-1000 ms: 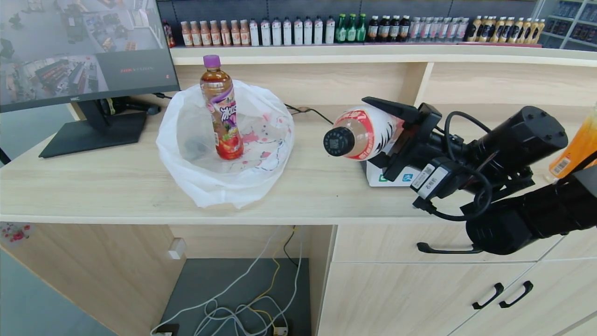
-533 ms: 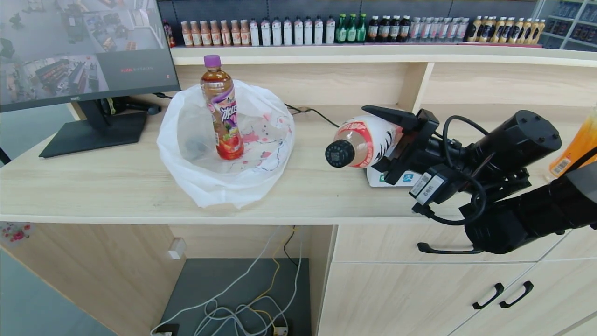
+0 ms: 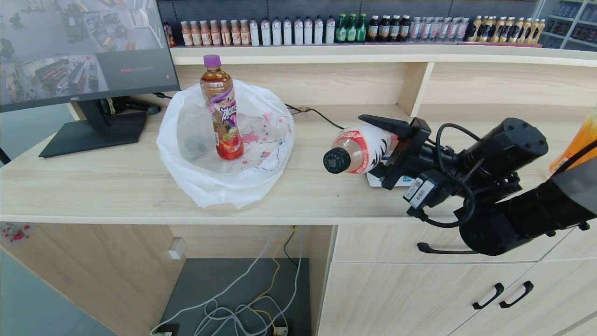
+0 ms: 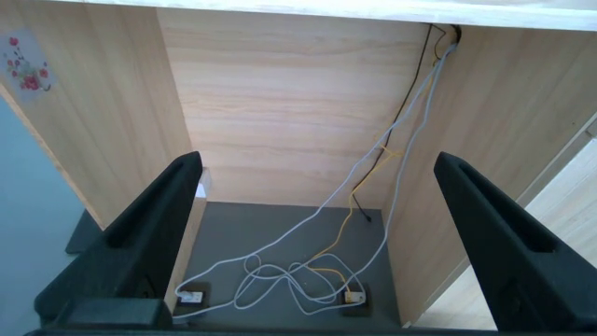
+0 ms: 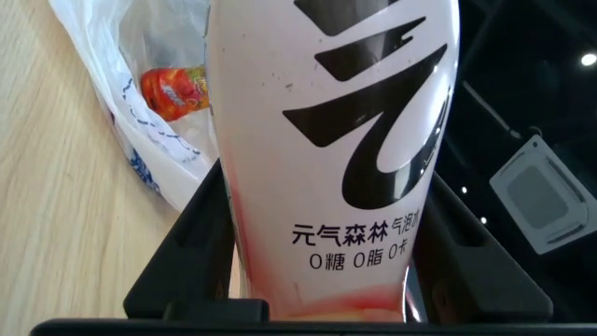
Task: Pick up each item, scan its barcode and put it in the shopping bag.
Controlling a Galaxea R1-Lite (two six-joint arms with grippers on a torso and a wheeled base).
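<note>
Done: purple-capped bottle [image 3: 221, 112] stands in shopping bag [image 3: 224, 182];
Now: right hand [image 3: 373, 142] pinching white bottle [image 3: 354, 149] by scanner box [image 3: 375, 180]; bagging pending;
Remaining: orange bottle [image 3: 578, 142];
Left hand [image 4: 317, 187]: spread, empty

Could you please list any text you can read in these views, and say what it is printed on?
"元气森林气泡水": label of the white bottle.
"0糖 0脂 0卡": the line below, same label.
Too small or blurred to read: monitor logo, purple-capped bottle label, shelf bottles.
</note>
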